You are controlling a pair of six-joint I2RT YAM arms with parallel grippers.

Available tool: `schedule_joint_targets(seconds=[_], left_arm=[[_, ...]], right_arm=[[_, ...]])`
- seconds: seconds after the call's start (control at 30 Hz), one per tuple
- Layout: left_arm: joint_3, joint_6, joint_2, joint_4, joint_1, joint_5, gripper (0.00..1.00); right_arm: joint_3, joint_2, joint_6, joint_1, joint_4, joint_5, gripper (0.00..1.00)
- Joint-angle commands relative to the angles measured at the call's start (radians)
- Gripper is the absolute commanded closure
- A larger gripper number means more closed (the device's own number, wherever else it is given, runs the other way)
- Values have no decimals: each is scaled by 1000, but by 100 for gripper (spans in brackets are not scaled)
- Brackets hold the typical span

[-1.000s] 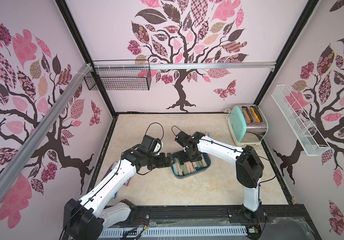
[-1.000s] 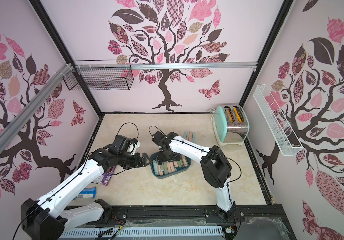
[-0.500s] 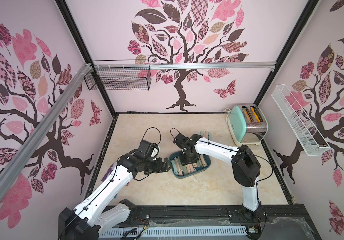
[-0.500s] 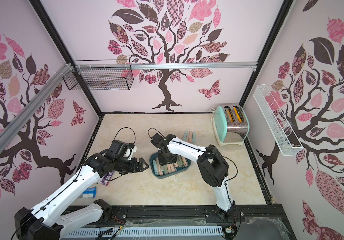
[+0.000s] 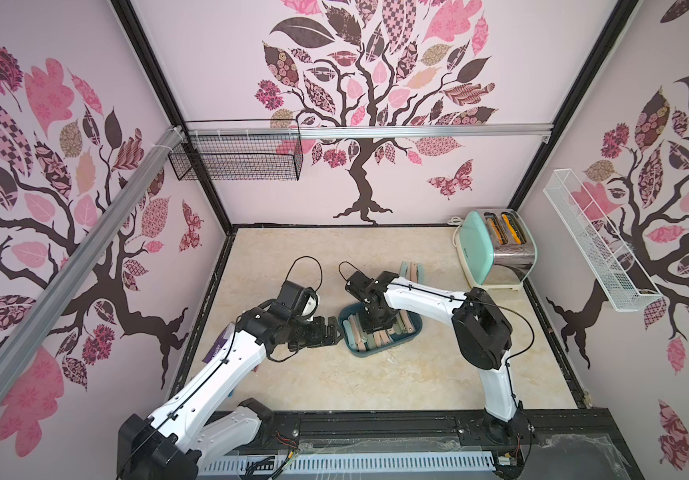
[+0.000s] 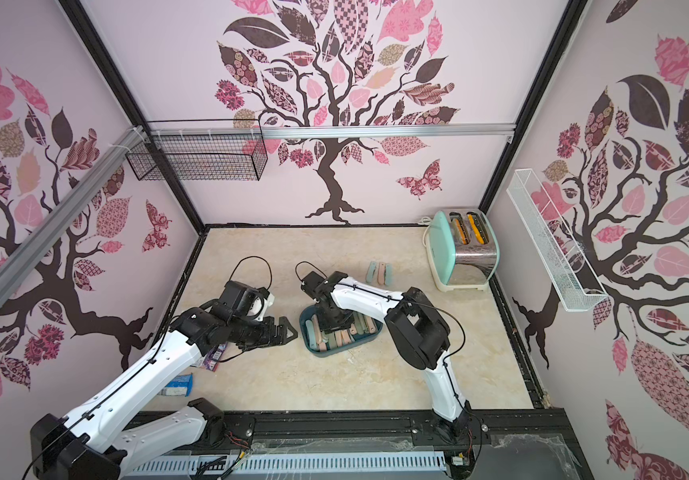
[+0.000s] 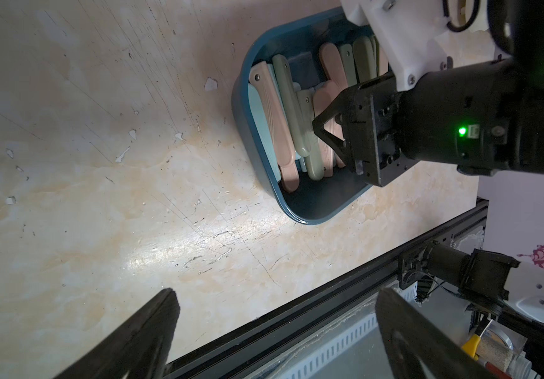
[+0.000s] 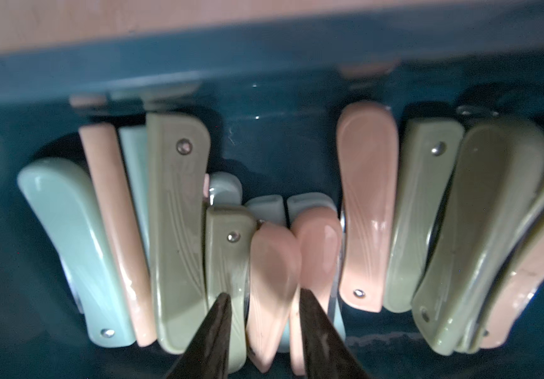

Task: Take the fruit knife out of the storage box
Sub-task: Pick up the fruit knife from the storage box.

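The storage box [image 5: 416, 329] [image 6: 371, 337] is a dark teal tub in mid-table, packed with several folded fruit knives in pink, green and pale blue. My right gripper [image 5: 378, 328] [image 6: 334, 326] reaches straight down into it. In the right wrist view its fingertips [image 8: 265, 293] stand close on either side of a pink fruit knife [image 8: 270, 262], not yet gripping it, with the box wall [image 8: 264, 39] beyond. My left gripper [image 5: 332, 330] [image 6: 288, 330] hovers just left of the box, wide open and holding nothing [image 7: 275, 295]; its view shows the box [image 7: 241, 108] and the right gripper [image 7: 326, 131].
Three more folded knives [image 5: 411, 272] [image 6: 378, 272] lie on the table behind the box. A mint toaster [image 5: 500, 253] stands back right. A purple packet [image 6: 211, 357] and a small blue box [image 6: 176, 386] lie front left. Wire baskets hang on the back wall [image 5: 234, 156] and right wall [image 5: 596, 245].
My right gripper's jaws have narrowed from wide open around the pink knife inside the box. The left arm has shifted slightly toward the table's front and stays open.
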Motion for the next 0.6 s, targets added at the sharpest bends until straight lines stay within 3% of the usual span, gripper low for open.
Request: schedule_joint_targets(seconds=[0.0,0.1,0.23,0.4,0.57], left_arm=[[-8,2,6,10,3,0,2],[-5,4,7,11,3,0,2],[-2,9,12,10,2,1,2],[-4,9,17,12,3,1,2],[-2,12,22,13,2,3,2]], right_arm=[[2,36,-12,0,3,21,64],[4,47,-19,0,6,19,68],[11,55,-25,0,4,27,84],[18,56,-30,0,1,29,85],[23,66,-42,0,-1,15,72]])
